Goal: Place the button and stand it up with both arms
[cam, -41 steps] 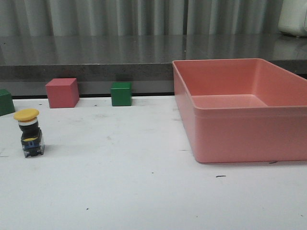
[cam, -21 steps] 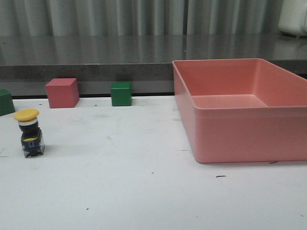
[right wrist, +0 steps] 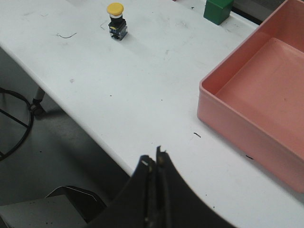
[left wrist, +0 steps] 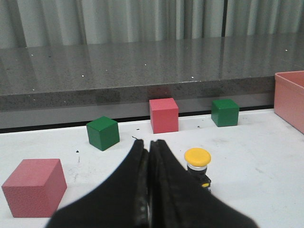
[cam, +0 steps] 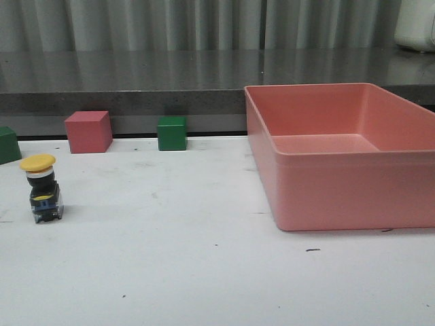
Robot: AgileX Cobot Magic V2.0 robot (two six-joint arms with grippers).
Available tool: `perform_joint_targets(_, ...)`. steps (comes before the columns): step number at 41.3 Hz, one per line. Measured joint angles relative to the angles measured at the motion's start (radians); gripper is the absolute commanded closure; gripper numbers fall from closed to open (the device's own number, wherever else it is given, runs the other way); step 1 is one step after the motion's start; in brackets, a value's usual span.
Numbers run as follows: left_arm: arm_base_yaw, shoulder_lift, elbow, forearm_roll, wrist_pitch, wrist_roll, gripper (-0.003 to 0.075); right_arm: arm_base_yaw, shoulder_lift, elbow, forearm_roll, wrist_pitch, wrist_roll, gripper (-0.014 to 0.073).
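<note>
The button [cam: 42, 188], with a yellow cap, silver collar and dark base, stands upright on the white table at the far left. It also shows in the left wrist view [left wrist: 198, 164], just beside my left gripper [left wrist: 147, 144], which is shut and empty. It also shows in the right wrist view [right wrist: 116, 21], far from my right gripper [right wrist: 153, 156], which is shut and empty over the table's near edge. Neither arm shows in the front view.
A large pink bin [cam: 340, 153] stands at the right. A pink cube [cam: 88, 131] and a green cube [cam: 171, 133] sit at the back, another green cube [cam: 8, 144] at the left edge. A second pink cube [left wrist: 34, 186] lies near my left gripper.
</note>
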Motion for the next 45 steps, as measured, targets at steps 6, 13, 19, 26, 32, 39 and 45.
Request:
perform_joint_targets(6, 0.008, -0.017, 0.052, -0.02, -0.06, 0.0, 0.074, 0.0, 0.0, 0.0, 0.002, 0.0, 0.0, 0.0661)
perform_joint_targets(13, 0.001, -0.017, 0.052, -0.046, -0.085, 0.0, 0.074, 0.0, -0.001, 0.002, 0.002, 0.0, 0.0, 0.0661)
perform_joint_targets(19, 0.001, -0.017, 0.052, -0.05, -0.085, 0.0, 0.074, 0.0, -0.001, 0.002, 0.002, 0.0, 0.0, 0.0661)
perform_joint_targets(26, 0.001, -0.017, 0.052, -0.052, -0.085, 0.0, 0.074, 0.0, -0.001, 0.002, 0.002, 0.0, 0.0, 0.0661)
perform_joint_targets(32, 0.001, -0.017, 0.052, -0.052, -0.085, 0.0, 0.074, 0.0, -0.001, 0.002, 0.002, 0.0, 0.0, 0.0661)
perform_joint_targets(39, 0.001, -0.017, 0.052, -0.052, -0.085, 0.0, 0.074, 0.0, -0.001, 0.002, 0.002, 0.0, 0.0, 0.0661)
perform_joint_targets(45, 0.001, -0.017, 0.052, -0.052, -0.085, 0.0, 0.074, 0.0, -0.001, 0.002, 0.002, 0.0, 0.0, 0.0661)
